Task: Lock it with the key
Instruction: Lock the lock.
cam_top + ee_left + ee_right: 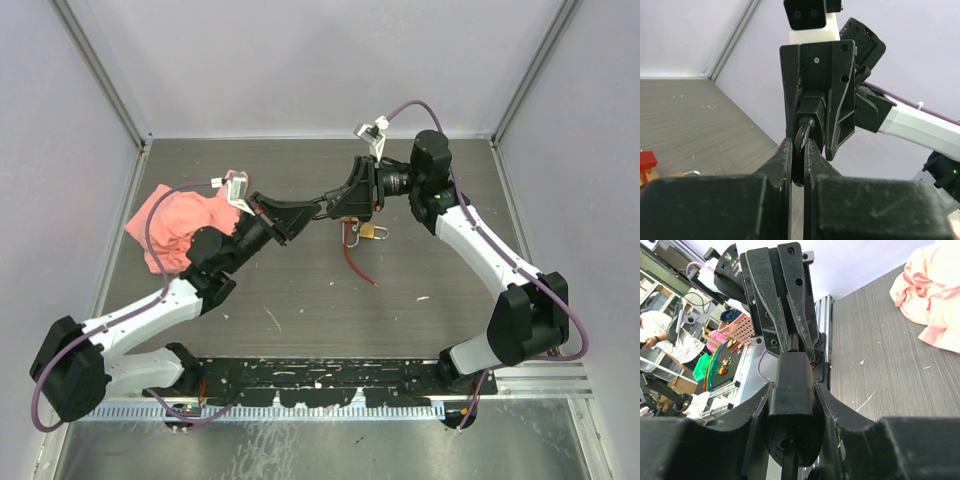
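Meeting above the middle of the grey table (pixel 300 300), the two arms reach toward each other, with a pink cloth (pixel 180 225) bunched at the far left, well apart from the work. The right pincer (pixel 338 200) is clamped around a black block (pixel 792 430), its jaws set part-way apart by the block's width. I take this block for the lock body, though the pictures do not settle it. The left pincer (pixel 799 147) is squeezed almost closed on a thin dark loop (pixel 804 127) sticking out of the block's end, probably the key's head.

The block is off the table, between the two pincers. Its long axis runs along the line joining them, roughly level. The end with the loop faces the left pincer.

A small brass padlock (pixel 372 231) lies on the table just below the meeting point. A red cord (pixel 358 262) trails from it across the table.

The step in hand looks like the turn of the key. The next move probably calls for the left pincer to let go while the right pincer holds the block firm.
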{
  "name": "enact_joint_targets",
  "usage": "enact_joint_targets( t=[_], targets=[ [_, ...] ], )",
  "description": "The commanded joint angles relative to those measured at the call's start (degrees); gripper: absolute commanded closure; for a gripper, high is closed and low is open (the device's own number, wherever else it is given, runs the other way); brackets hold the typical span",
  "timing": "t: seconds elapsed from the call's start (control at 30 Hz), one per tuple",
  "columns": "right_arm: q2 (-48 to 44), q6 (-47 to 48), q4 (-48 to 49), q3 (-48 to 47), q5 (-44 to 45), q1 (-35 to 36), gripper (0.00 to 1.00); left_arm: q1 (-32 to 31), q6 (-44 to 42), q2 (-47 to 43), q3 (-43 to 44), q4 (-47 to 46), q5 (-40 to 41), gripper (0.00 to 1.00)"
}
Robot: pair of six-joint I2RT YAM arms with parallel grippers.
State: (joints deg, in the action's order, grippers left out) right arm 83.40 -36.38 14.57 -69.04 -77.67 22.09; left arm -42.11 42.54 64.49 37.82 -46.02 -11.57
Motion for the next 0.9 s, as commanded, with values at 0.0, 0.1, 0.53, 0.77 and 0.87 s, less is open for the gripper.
enact_joint_targets(
  t=[0.0, 0.1, 0.53, 0.77, 0.87],
  targets=[
    [1.4, -4.9, 8.1, -0.6, 2.5, 9.3, 0.99, -11.3, 2.4, 8.7, 3.3, -6.8, -9.8, 1.0],
    [1.5, -12.9, 19.5, 2.2, 2.7, 8.5, 0.99, -14.2, 2.0, 10.6, 2.0, -10.7, -7.8, 1.0],
    [1.9, -16.6, 23.2, 2.7, 2.0, 10.9, 0.99, -20.1, 6.5, 25.5, 3.5, -30.1, -4.5, 1.0],
    [2.0, -16.0, 22.7, 3.5, 2.2, 10.4, 0.99, -21.4, 6.7, 28.6, 6.6, -29.4, -5.1, 1.0],
    [1.9, -18.1, 25.1, 3.5, 2.3, 10.1, 0.99, -22.3, 9.9, 33.5, 7.5, -35.7, -5.0, 1.0]
  ],
)
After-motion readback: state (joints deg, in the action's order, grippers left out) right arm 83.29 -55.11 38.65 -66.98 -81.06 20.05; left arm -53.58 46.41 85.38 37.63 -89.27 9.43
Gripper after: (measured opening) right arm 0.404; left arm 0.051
